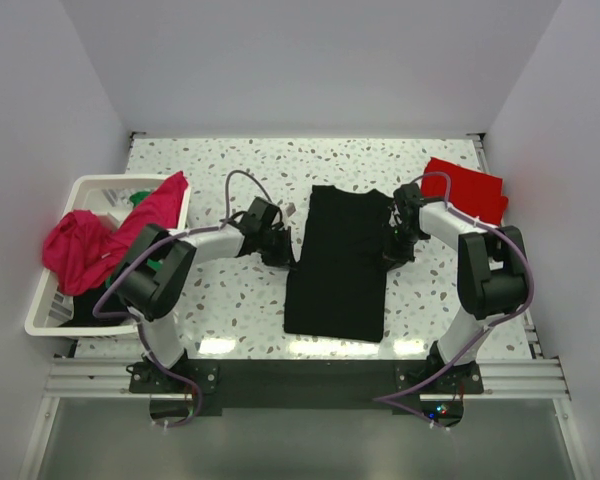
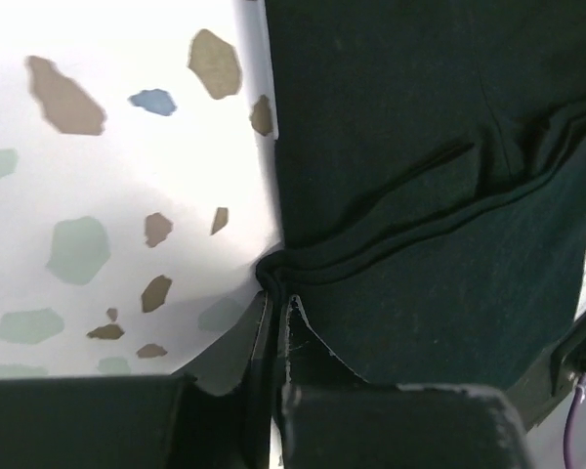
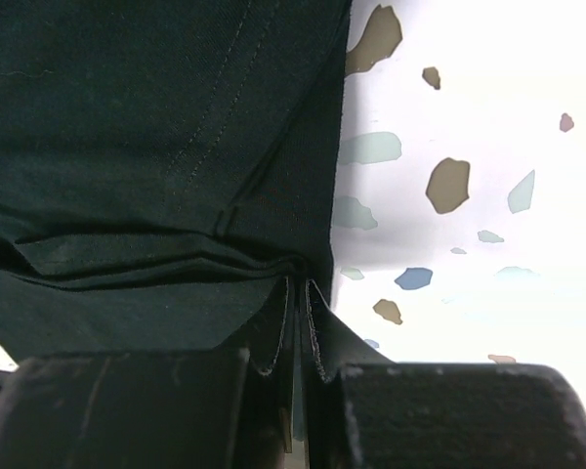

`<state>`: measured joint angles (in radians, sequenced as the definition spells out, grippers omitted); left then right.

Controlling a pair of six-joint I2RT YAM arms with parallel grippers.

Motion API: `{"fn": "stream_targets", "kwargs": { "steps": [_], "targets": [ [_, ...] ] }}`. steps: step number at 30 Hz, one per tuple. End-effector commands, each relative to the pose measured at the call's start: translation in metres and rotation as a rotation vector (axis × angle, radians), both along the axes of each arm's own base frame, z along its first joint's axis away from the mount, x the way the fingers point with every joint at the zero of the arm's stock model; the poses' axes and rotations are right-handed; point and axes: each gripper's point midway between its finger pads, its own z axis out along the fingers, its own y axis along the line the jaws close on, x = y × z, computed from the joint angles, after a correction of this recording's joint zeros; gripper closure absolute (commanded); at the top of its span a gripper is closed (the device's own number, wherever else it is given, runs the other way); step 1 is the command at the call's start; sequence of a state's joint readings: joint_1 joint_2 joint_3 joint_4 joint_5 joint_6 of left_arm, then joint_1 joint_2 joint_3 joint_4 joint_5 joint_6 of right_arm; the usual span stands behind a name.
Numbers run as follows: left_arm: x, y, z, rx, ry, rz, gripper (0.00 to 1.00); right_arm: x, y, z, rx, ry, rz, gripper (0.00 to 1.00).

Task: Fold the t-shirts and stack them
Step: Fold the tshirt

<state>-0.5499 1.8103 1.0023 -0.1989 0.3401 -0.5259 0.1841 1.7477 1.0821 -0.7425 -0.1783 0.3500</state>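
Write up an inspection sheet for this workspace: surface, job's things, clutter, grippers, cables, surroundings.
Surface: speckled table, brightly lit.
Job's things: black t-shirt folded into a long strip at centre; red t-shirt folded at far right; magenta-pink t-shirt draped over the white laundry basket; green cloth inside it.
Clutter: only that basket, at left edge.
Grippers: left gripper and right gripper each shut on an edge of the black t-shirt.
Cables: purple cables loop along both arms.
Surroundings: white walls; metal rail at near edge.

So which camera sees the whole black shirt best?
The top camera. It shows the whole black shirt as one long dark rectangle. Each wrist camera shows only part of it, very close up.
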Motion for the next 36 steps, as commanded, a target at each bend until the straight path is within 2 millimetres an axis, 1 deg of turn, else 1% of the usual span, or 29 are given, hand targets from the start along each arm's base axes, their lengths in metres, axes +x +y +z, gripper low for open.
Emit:
{"fn": "stream_targets", "kwargs": {
  "steps": [1,3,5,7,11,14,18,21,28,30,33,36],
  "targets": [
    [0.003,-0.017,0.007,-0.120,-0.014,-0.011,1.00,0.006,0.006,0.011,0.031,-0.035,0.016,1.00],
    [0.005,-0.020,0.014,-0.145,-0.030,-0.008,1.00,0.003,0.006,0.016,0.033,-0.037,0.015,1.00],
    [0.008,-0.022,0.024,-0.166,-0.056,-0.009,1.00,0.005,0.006,0.027,0.040,-0.070,0.007,1.00],
    [0.010,-0.024,0.034,-0.182,-0.075,-0.010,1.00,0.002,0.006,0.035,0.042,-0.080,0.001,1.00],
    [0.013,-0.029,0.055,-0.221,-0.113,-0.015,1.00,-0.002,0.004,0.057,0.045,-0.122,-0.012,1.00],
    [0.016,-0.034,0.067,-0.245,-0.124,-0.019,1.00,-0.006,0.002,0.068,0.040,-0.137,-0.021,1.00],
    [0.019,-0.039,0.081,-0.256,-0.152,-0.027,1.00,-0.012,-0.001,0.078,0.030,-0.144,-0.027,1.00],
    [0.020,-0.041,0.088,-0.260,-0.161,-0.033,1.00,-0.017,-0.004,0.082,0.020,-0.146,-0.028,1.00],
    [0.016,-0.046,0.089,-0.258,-0.165,-0.060,1.00,-0.024,-0.010,0.095,-0.001,-0.172,-0.037,1.00],
    [0.014,-0.049,0.090,-0.265,-0.165,-0.079,1.00,-0.025,-0.011,0.096,-0.008,-0.173,-0.039,1.00],
    [0.012,-0.051,0.089,-0.264,-0.165,-0.098,1.00,-0.025,-0.012,0.093,-0.012,-0.176,-0.037,1.00],
    [0.012,-0.048,0.088,-0.247,-0.167,-0.091,1.00,-0.022,-0.012,0.086,-0.015,-0.177,-0.031,1.00]
  ]
}}
